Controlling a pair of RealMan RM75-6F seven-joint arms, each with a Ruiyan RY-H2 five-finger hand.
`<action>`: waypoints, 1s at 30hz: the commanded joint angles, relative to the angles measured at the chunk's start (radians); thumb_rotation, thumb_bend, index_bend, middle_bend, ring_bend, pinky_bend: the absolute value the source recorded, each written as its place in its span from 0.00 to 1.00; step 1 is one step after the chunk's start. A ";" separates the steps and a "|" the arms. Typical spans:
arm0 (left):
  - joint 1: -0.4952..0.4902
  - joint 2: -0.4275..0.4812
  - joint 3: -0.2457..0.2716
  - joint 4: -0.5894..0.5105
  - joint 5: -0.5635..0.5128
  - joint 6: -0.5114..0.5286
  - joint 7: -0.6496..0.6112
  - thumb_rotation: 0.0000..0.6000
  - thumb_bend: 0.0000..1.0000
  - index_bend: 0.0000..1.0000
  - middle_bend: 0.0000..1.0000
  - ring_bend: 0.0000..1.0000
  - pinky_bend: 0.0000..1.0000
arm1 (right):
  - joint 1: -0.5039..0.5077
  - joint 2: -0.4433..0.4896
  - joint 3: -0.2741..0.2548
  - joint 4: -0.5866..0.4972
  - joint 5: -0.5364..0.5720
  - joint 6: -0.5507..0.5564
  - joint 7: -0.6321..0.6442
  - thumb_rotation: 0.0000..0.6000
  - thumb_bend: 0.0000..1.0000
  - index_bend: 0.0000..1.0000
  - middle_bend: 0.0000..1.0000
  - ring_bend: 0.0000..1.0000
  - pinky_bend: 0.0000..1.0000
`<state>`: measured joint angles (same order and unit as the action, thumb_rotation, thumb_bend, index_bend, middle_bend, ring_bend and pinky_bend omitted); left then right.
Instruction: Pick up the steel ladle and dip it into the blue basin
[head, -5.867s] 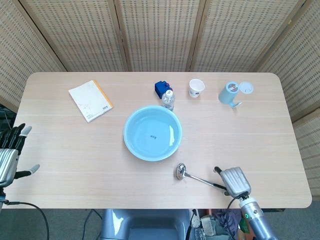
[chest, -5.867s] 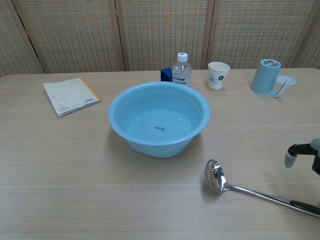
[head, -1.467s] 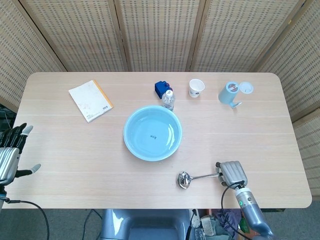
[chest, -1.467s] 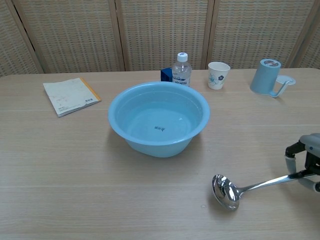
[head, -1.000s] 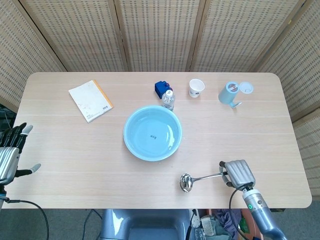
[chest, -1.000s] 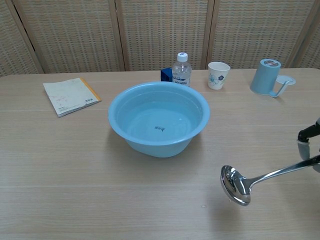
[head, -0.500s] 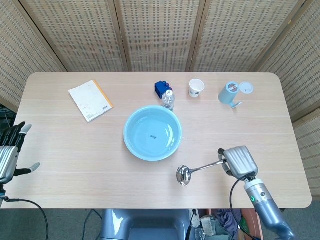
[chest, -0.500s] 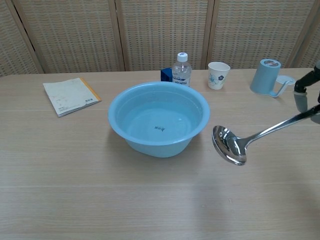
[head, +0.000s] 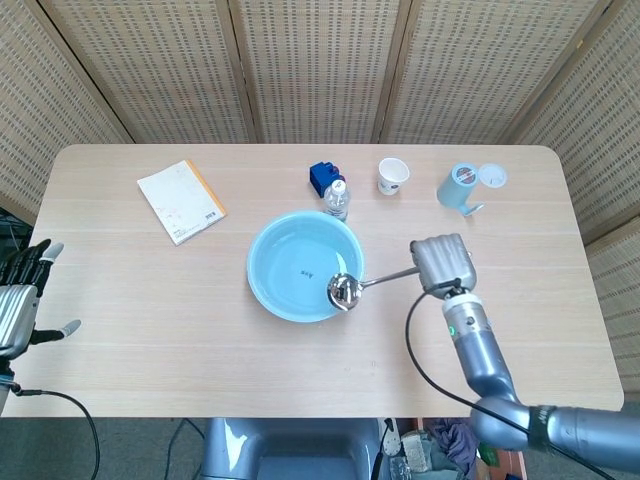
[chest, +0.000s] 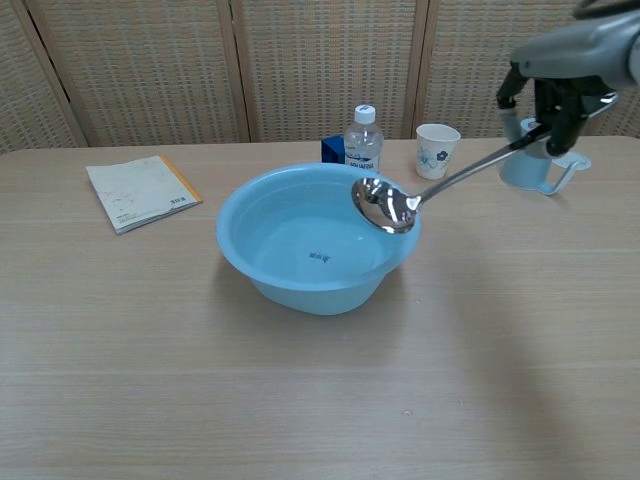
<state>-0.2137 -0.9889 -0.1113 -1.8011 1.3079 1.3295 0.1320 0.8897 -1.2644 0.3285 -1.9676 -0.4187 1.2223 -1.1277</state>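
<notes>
1. Since half a second ago I have carried the steel ladle (head: 345, 289) up and left: its bowl was off the right side of the blue basin (head: 272, 290) and below rim height, and now it hangs over the basin's right rim, clear of the surface (head: 150, 320).
2. My right hand (head: 443, 263) has travelled with it, from near the front right of the surface to a spot level with the basin and to its right. Its fingers (chest: 553, 112) are clenched round the far end of the ladle's handle (the chest view shows the handle running down and left out of the fist).
3. In the chest view the ladle (chest: 385, 206) is tilted, bowl end lowest, with the bowl just above the basin (chest: 300, 285) at its right edge. I cannot tell whether the bowl touches the rim; it does not reach the basin's floor.
4. My left hand (head: 18, 300) sits at the left edge of the head view, off the surface, fingers spread and holding nothing. It has barely shifted through the sequence.
5. Nothing else has moved: the notebook (head: 181, 201) lies far left, the water bottle (head: 338, 199) stands just beyond the basin with a blue box (head: 322, 177) behind it, and the paper cup (head: 393, 176) and the light blue jug (head: 458, 187) stand along the far right.
</notes>
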 joint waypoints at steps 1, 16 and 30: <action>-0.004 0.002 -0.004 0.001 -0.010 -0.008 -0.007 1.00 0.00 0.00 0.00 0.00 0.00 | 0.096 -0.074 0.052 0.071 0.090 0.046 -0.079 1.00 0.78 0.70 0.91 0.92 1.00; -0.023 0.019 -0.009 0.013 -0.026 -0.050 -0.056 1.00 0.00 0.00 0.00 0.00 0.00 | 0.319 -0.360 0.000 0.442 0.185 0.067 -0.211 1.00 0.78 0.70 0.91 0.92 1.00; -0.039 0.027 -0.019 0.032 -0.069 -0.088 -0.083 1.00 0.00 0.00 0.00 0.00 0.00 | 0.385 -0.567 -0.051 0.793 0.066 0.019 -0.232 1.00 0.78 0.71 0.92 0.92 1.00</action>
<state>-0.2522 -0.9624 -0.1297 -1.7692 1.2389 1.2415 0.0487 1.2655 -1.8104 0.2815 -1.2015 -0.3374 1.2521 -1.3549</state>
